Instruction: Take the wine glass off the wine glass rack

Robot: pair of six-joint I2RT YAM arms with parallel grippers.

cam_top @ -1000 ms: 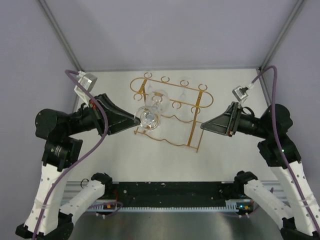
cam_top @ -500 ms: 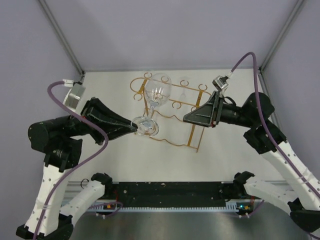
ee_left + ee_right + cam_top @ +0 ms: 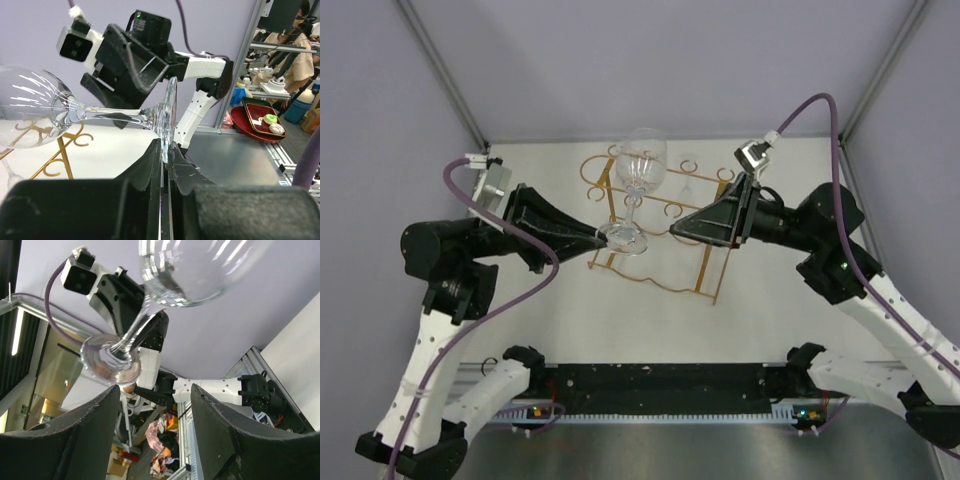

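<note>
The wine glass (image 3: pixel 638 170) is clear and stemmed, and it is held up over the left part of the gold wire wine glass rack (image 3: pixel 705 262). My left gripper (image 3: pixel 600 238) is shut on the rim of its flat foot. In the left wrist view the foot (image 3: pixel 169 112) is pinched between the black fingertips (image 3: pixel 156 150), and the bowl (image 3: pixel 30 115) points left. My right gripper (image 3: pixel 676 231) is open just right of the stem, with nothing between its fingers. The right wrist view shows the glass (image 3: pixel 192 267) above its spread fingers (image 3: pixel 75 440).
The rack stands on the white table (image 3: pixel 620 320) near the back wall. A second faint clear glass (image 3: pixel 688 186) seems to hang on the rack's right side. A red tray (image 3: pixel 252 120) lies off the table beyond the right arm's base.
The left gripper has turned the glass, so the bowl now points toward the back. The right arm has swung left, close to the stem, and its jaws have opened a little wider.
</note>
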